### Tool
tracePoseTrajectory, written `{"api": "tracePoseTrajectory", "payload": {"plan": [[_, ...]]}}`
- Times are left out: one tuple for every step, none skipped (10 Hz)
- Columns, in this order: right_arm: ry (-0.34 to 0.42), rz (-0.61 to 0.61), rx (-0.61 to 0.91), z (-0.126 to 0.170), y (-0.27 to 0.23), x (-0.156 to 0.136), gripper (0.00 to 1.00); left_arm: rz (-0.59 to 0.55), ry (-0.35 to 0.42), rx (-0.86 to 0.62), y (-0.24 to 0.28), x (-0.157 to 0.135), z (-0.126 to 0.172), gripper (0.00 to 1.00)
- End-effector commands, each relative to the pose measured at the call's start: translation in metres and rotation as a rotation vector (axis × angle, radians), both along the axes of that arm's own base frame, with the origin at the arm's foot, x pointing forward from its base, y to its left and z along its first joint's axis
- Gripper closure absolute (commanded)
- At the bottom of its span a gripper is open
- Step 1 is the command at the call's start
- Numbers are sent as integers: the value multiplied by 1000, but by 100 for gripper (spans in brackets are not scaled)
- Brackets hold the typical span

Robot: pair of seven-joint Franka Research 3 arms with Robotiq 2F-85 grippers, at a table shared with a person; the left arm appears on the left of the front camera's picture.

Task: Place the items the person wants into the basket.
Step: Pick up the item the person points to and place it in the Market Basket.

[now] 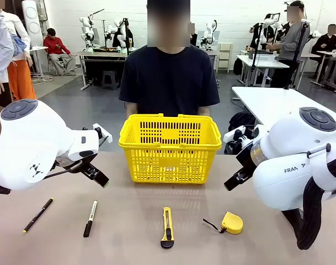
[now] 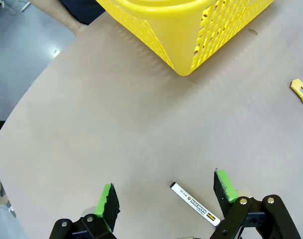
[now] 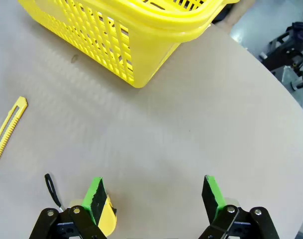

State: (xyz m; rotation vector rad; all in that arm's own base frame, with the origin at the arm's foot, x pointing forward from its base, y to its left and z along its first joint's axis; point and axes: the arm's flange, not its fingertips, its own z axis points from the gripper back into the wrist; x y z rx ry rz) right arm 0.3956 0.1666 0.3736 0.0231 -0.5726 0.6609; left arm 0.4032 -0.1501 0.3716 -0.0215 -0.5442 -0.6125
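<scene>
Both empty and spread, the left pincer (image 2: 165, 186) and right pincer (image 3: 152, 183) flank the basket (image 1: 170, 165); lower left, the pen (image 1: 38, 215) lying near the marker (image 1: 90, 218) risks a wrong pick.

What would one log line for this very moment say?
left gripper: open, empty, above marker | right gripper: open, empty, above tape measure | basket: far side of table | box cutter, pen: on table

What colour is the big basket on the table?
The basket is bright yellow all over, clearest in the front view.
</scene>
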Motion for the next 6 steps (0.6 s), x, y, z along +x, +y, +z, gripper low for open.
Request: {"api": "tracePoseTrajectory", "payload": {"plan": [[0,0,0,0,0,0,0,0,0,0,0,0,0,0],[0,0,0,0,0,0,0,0,0,0,0,0,0,0],[0,0,0,0,0,0,0,0,0,0,0,0,0,0],[0,0,0,0,0,0,0,0,0,0,0,0,0,0],[0,0,0,0,0,0,0,0,0,0,0,0,0,0],[0,0,0,0,0,0,0,0,0,0,0,0,0,0]]}}
